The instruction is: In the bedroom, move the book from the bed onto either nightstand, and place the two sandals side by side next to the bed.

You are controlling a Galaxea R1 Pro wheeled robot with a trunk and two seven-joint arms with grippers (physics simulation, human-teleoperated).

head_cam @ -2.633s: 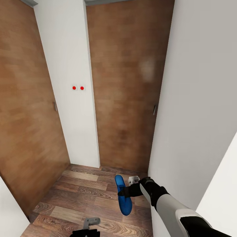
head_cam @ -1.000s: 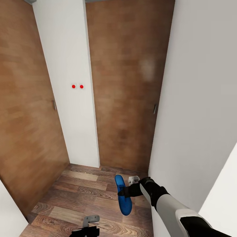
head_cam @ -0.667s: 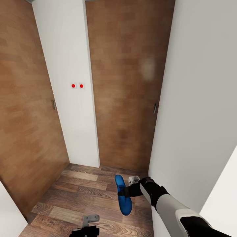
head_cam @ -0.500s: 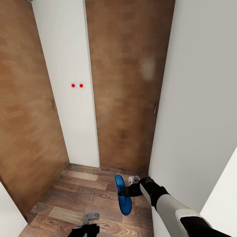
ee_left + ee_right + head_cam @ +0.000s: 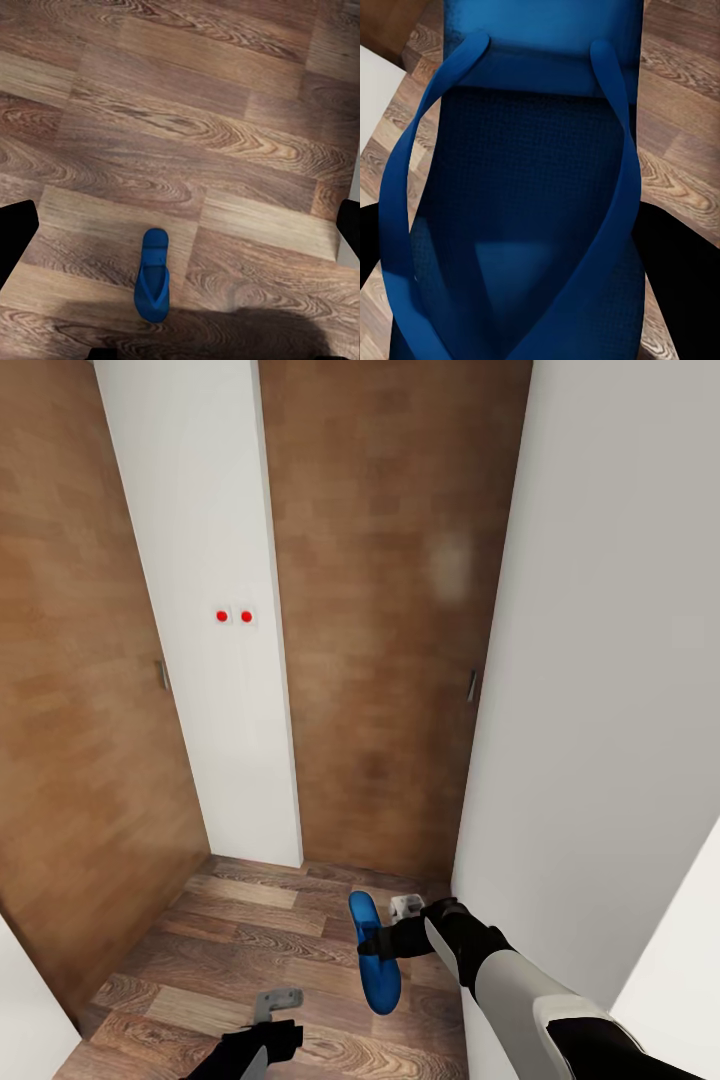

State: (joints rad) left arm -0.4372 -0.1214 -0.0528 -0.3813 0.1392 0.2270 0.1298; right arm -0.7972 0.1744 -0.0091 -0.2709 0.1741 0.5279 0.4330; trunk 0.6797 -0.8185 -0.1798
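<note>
My right gripper is shut on a blue sandal, which hangs edge-on above the wooden floor at the lower middle of the head view. The right wrist view has that sandal close up, its straps facing the camera. A second blue sandal lies flat on the floor planks in the left wrist view, between and beyond my left gripper's wide-apart dark fingers, which hold nothing. My left gripper sits at the bottom edge of the head view. The book, the bed and the nightstand are out of view.
I face a narrow corner. One brown wooden door is straight ahead and another is at the left. A white wall strip with two red dots stands between them. A white wall closes the right side.
The view has drifted slightly, the red dots sitting higher in the picture. My left arm has come a little further into the head view. The right gripper still holds the sandal the same way.
</note>
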